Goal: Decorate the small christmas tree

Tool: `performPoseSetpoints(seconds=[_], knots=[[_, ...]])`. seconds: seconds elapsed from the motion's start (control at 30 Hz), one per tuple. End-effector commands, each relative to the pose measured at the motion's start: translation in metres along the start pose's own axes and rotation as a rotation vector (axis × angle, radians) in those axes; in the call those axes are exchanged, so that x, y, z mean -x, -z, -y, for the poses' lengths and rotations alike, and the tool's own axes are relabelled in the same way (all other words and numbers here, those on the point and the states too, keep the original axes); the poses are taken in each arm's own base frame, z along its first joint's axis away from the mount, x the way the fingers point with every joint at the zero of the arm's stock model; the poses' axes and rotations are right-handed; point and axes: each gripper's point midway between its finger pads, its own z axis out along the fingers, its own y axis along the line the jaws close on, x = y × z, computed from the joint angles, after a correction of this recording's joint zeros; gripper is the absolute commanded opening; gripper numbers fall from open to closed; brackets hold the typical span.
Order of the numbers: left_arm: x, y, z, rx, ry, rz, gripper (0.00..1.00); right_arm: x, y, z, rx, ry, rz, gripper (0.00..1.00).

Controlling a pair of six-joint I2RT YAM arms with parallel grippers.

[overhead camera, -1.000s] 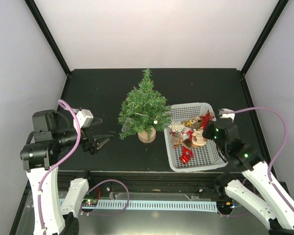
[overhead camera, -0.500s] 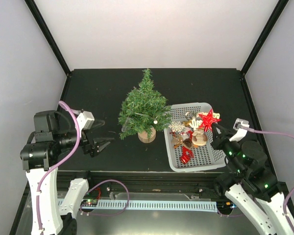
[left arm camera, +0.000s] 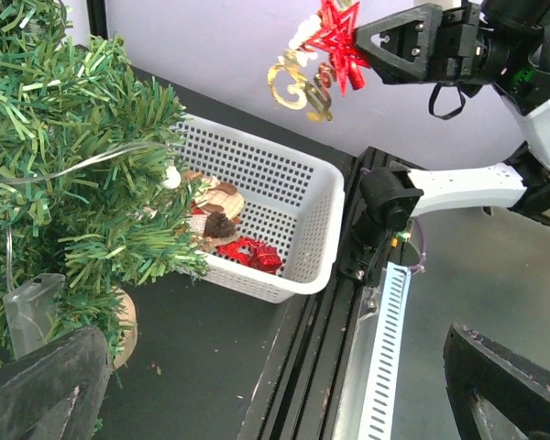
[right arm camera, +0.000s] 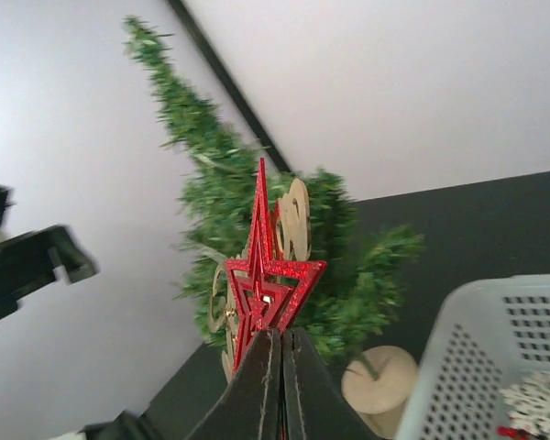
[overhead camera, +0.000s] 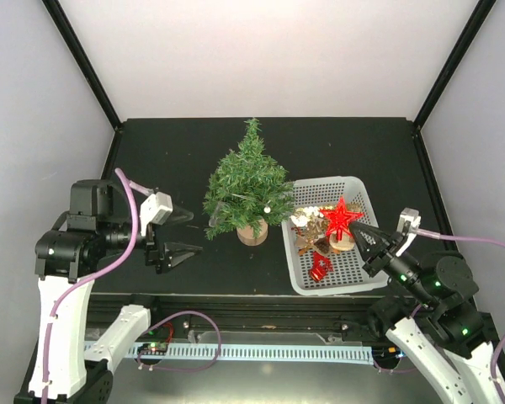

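Right gripper [right arm camera: 280, 335] is clamped fully shut on the lower edge of a red glitter star [right arm camera: 266, 275], so that one's definitely held. A gold script ornament [right arm camera: 293, 220] is seen dangling right behind the star. It looks snagged on it, but whether it's really hooked can't be told. Both are held up in the air above the white basket [overhead camera: 324, 181], clear of it.

The bit that matters: from that gripper the small christmas tree [overhead camera: 246, 189] is found straight ahead past the star, off to its left, with the basket's left half lying between. The tree is stood upright on its wooden disc base [overhead camera: 252, 233], long axis vertical, tip on top. So the star probably has to be carried across and brought in over the tip, not shoved in from the side.

Left gripper [overhead camera: 183, 233] is spread wide open with nothing in it, near the tree's lower branches on the far side from the star. It's judged the nearer of the two to the tree, but the star is with the right one.

Counts: one tree, one basket, one star, one gold piece, two grippers. In the basket a white snowflake [overhead camera: 301, 219], a red piece [overhead camera: 320, 268] and a couple of wooden bits are made out. They're overlapped, so no exact number is given.
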Motion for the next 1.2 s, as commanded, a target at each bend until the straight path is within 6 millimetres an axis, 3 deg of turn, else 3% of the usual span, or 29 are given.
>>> performPoseSetpoints(seconds=[0.0,0.13,0.27,0.67,0.97,1.17], knots=[[0.011,0.002,0.009,-0.041,-0.029,0.006,0.99,0.010,0.009,-0.052,0.235,0.046,-0.033,0.01],[0.017,0.001,0.011,-0.071,-0.021,0.006,0.99,0.013,0.015,-0.070,0.309,0.069,-0.060,0.01],[0.019,0.000,0.012,-0.098,-0.009,0.018,0.99,0.014,0.014,-0.065,0.274,0.074,-0.059,0.01],[0.009,-0.010,0.009,-0.172,0.079,0.045,0.98,-0.001,-0.010,-0.098,0.535,-0.074,-0.197,0.01],[0.001,-0.016,0.006,-0.216,0.154,0.052,0.83,-0.004,-0.037,-0.106,0.562,-0.120,-0.282,0.01],[-0.001,-0.019,0.002,-0.242,0.204,0.061,0.75,-0.025,-0.065,-0.117,0.511,-0.087,-0.383,0.01]])
